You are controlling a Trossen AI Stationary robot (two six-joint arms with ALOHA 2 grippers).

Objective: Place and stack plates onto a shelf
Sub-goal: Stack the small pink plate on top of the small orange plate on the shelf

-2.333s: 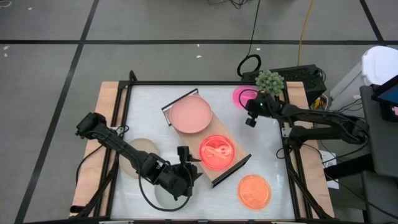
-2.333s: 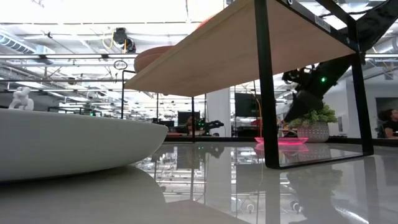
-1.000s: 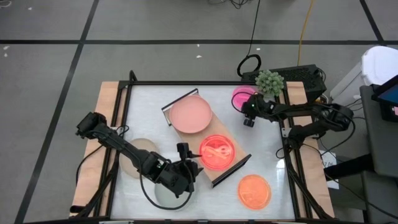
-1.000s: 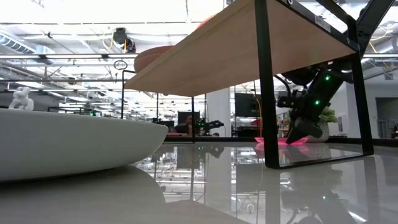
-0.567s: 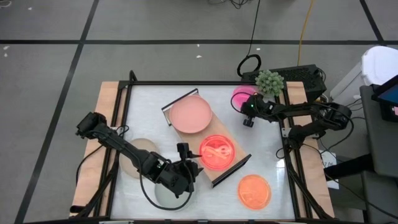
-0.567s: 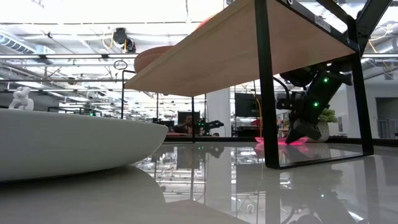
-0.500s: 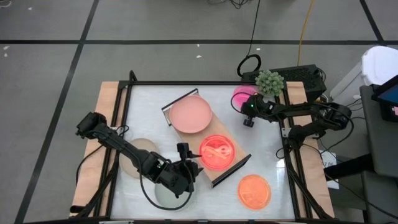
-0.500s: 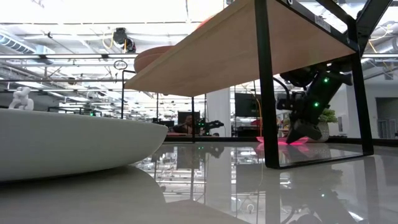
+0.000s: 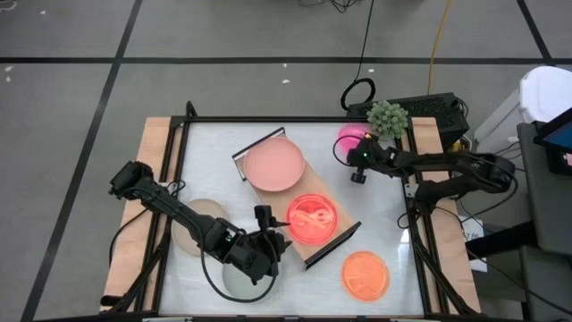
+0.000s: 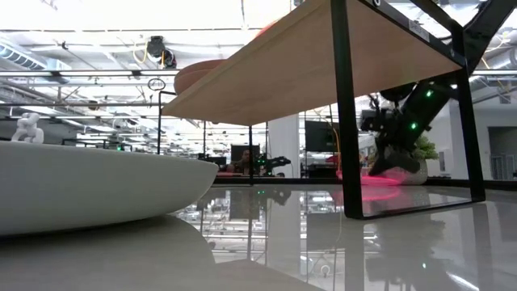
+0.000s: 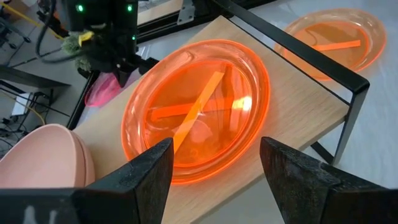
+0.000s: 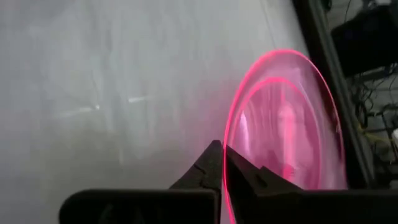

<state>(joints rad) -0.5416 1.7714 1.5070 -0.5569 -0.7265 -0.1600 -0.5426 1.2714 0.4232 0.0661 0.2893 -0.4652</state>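
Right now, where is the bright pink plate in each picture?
High view: hot-pink plate at the table's far right, beside the little plant, right end effector on its rim.
Low view: low pink glow right of the shelf's black leg, before the plant.
Left wrist view: pink patch beyond the shelf, under the plant.
Right wrist view: fills the right side, rim pinched.
Shared landmark: the plant, except in the right wrist view.

Translucent hot-pink plate tilted, rim pinched in right hand.
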